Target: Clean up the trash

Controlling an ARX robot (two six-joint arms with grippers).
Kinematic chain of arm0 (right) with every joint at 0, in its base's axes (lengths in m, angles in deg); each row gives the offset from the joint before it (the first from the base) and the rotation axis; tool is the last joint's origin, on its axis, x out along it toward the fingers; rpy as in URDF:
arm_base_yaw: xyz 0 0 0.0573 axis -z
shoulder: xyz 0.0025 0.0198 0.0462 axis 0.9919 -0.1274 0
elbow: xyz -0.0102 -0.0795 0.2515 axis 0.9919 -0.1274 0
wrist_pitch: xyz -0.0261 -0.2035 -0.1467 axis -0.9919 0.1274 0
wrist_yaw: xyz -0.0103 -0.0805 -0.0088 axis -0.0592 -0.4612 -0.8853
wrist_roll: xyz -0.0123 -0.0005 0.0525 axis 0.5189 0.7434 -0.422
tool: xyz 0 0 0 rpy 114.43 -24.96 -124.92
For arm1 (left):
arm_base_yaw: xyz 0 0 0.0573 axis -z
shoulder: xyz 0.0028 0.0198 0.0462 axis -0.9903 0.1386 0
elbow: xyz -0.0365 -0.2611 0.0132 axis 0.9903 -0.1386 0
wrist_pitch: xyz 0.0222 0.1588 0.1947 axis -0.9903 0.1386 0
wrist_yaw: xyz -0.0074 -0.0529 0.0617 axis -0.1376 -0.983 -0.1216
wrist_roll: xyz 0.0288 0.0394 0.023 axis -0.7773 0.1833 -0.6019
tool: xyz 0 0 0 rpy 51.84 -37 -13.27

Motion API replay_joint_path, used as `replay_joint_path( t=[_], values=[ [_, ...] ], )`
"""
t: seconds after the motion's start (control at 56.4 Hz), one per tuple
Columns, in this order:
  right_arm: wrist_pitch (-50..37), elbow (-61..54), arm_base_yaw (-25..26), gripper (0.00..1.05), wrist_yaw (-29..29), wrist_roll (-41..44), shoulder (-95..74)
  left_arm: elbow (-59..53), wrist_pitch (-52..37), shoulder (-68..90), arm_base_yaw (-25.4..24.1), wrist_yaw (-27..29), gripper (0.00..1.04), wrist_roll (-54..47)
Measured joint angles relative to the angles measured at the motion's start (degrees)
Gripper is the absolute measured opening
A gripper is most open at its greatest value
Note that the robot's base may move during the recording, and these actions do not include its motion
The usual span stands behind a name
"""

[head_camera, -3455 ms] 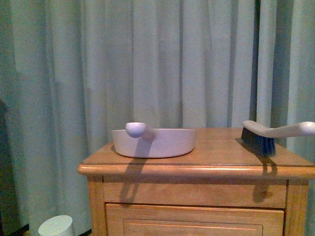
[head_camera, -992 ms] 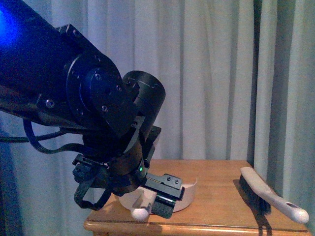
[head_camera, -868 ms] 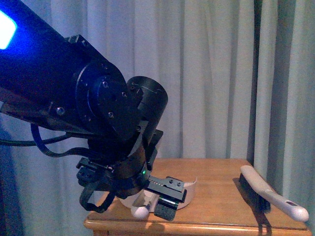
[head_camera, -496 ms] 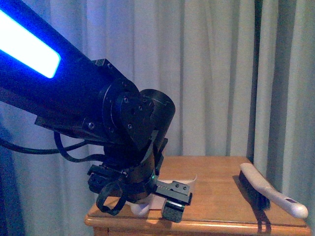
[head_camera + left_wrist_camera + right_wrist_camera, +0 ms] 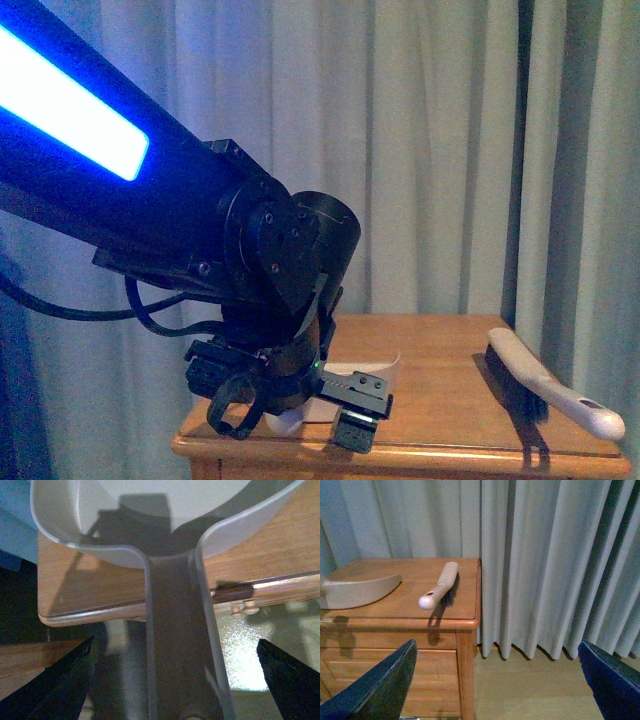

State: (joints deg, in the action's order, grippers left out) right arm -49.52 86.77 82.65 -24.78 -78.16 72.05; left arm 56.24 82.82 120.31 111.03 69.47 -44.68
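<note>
Hanging across the far side, the pale pleated curtain [image 5: 450,150] looks just as it did in every earlier frame. Your left arm [image 5: 200,230] is what changed: 3.5 s ago it was out of the front view, and now its black housing fills the left half. Since half a second ago it has slid a little further right, and more of its lit blue strip shows.

The wooden cabinet's glossy surface [image 5: 450,400] has a rounded near edge, and in the right wrist view a panelled drawer front sits below it.

On the near left of the surface sits the dustpan [image 5: 190,510], smooth off-white plastic with a curved wall. Its channel-shaped handle [image 5: 175,655] sticks out past the near edge.

On the right of the surface, well apart from the dustpan, lies the brush [image 5: 550,385]. It has a white moulded back and dark bristles facing down, and its rounded grip points towards the near edge.

Your left fingers [image 5: 50,690] are spread wide on either side of the dustpan handle, with a clear gap on both sides, so they grip nothing.

Your right fingers [image 5: 380,690] are also spread wide and hold nothing. They hang off to the right of the cabinet, above the floor.

You cannot tell from these views where the trash lies.
</note>
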Motion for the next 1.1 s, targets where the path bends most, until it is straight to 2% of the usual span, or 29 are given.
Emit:
replay_joint_path(
  t=[0.018, 0.124, 0.301, 0.372, 0.408, 0.638, 0.851, 1.099],
  values=[
    [0.0, 0.0, 0.0, 0.97, 0.0, 0.0, 0.0, 0.02, 0.0, 0.02, 0.02, 0.0, 0.97, 0.0],
    [0.0, 0.0, 0.0, 0.97, 0.0, 0.0, 0.0, 0.13, -0.02, 0.02, 0.04, 0.11, 0.75, 0.24],
    [0.0, 0.0, 0.0, 0.97, 0.0, 0.0, 0.0, 0.13, -0.04, 0.02, 0.07, -0.39, 0.49, 0.48],
    [0.0, 0.0, 0.0, 0.97, 0.0, 0.0, 0.0, 0.13, -0.11, 0.02, 0.07, -0.52, 0.33, 0.7],
    [0.0, 0.0, 0.0, 0.97, 0.0, 0.0, 0.0, 0.13, -0.15, 0.02, 0.07, -0.55, 0.3, 0.76],
    [0.0, 0.0, 0.0, 0.97, 0.0, 0.0, 0.0, -1.53, -4.39, -0.79, 0.17, -2.36, 0.29, 2.16],
    [0.0, 0.0, 0.0, 0.97, 0.0, 0.0, 0.0, -15.74, -22.05, -11.61, 0.37, -3.78, 0.29, 2.05],
    [0.0, 0.0, 0.0, 0.97, 0.0, 0.0, 0.0, -34.51, -40.26, -30.58, -0.52, -2.89, 0.29, -4.37]
  ],
)
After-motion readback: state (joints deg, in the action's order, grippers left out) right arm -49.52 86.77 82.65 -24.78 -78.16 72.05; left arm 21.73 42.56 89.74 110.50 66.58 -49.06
